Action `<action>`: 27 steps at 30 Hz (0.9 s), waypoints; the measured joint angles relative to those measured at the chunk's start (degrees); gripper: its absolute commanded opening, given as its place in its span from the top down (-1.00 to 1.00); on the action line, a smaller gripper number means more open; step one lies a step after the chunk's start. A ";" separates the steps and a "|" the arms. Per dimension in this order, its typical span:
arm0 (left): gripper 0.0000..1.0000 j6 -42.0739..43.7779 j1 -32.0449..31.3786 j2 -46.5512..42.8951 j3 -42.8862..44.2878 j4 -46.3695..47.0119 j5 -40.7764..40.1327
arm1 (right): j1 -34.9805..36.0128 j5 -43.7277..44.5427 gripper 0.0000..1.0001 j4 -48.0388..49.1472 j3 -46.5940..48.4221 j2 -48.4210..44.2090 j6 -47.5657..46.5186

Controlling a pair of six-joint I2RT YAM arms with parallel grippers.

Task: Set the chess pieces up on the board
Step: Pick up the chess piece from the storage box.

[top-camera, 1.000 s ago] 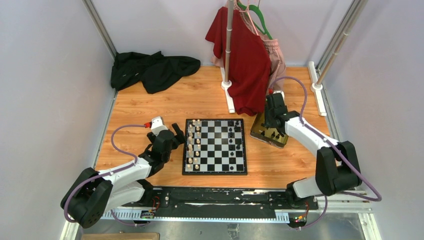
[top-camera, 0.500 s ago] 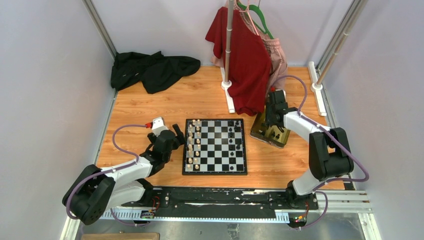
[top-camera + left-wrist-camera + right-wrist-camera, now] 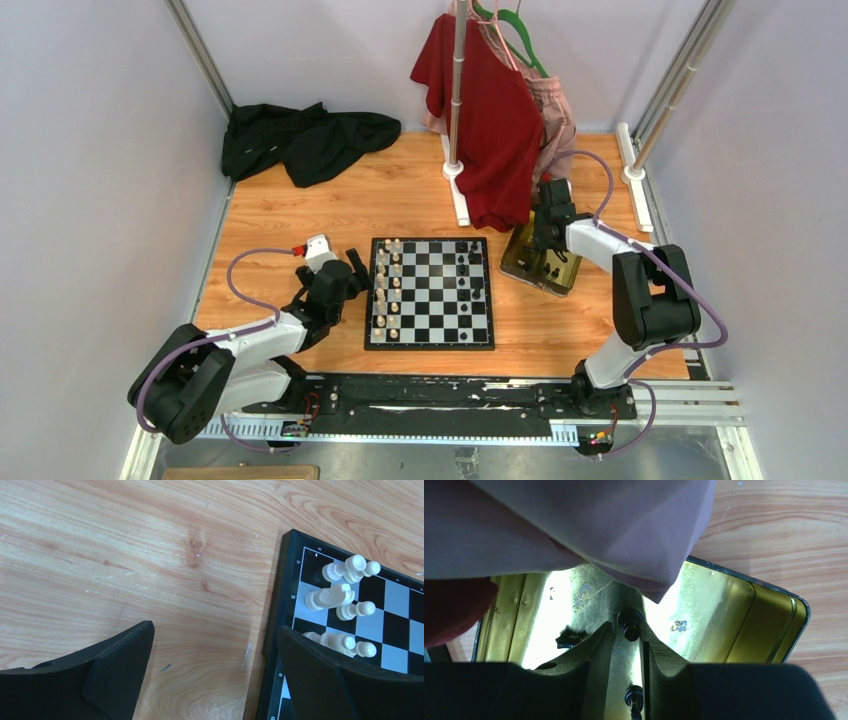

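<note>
Hanging over the shiny yellow-gold rectangular tray, the right gripper has its jaws drawn narrow, with a tiny black turned chess piece standing right at its fingertips. The piece appears to touch both inner faces, but the glare off the metal makes it hard to say whether it is truly gripped. A second black piece lies further back between the same fingers, and another dark one rests on the tray floor to the left. A fold of pale pink cloth droops over the tray's far side.

The left gripper sits low over the wooden tabletop, jaws spread wide and holding nothing, just beside the left edge of the square black-bordered checkered chessboard. Cream-white pieces fill the board's two left columns; black pieces stand spread along its two right columns. The tray lies just right of the board.
</note>
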 measured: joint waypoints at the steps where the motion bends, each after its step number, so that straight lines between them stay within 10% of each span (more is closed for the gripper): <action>1: -1.00 0.09 0.00 0.00 0.00 0.11 -0.04 | -0.15 -0.04 0.46 0.17 0.07 0.17 0.02; 12: -1.00 0.11 0.00 0.00 0.00 0.22 -0.20 | -0.46 -0.48 0.90 0.31 0.39 0.52 0.22; 27: -1.00 0.09 0.00 -0.09 0.00 0.28 -0.17 | 0.17 -1.44 0.95 -0.48 0.28 -7.45 0.24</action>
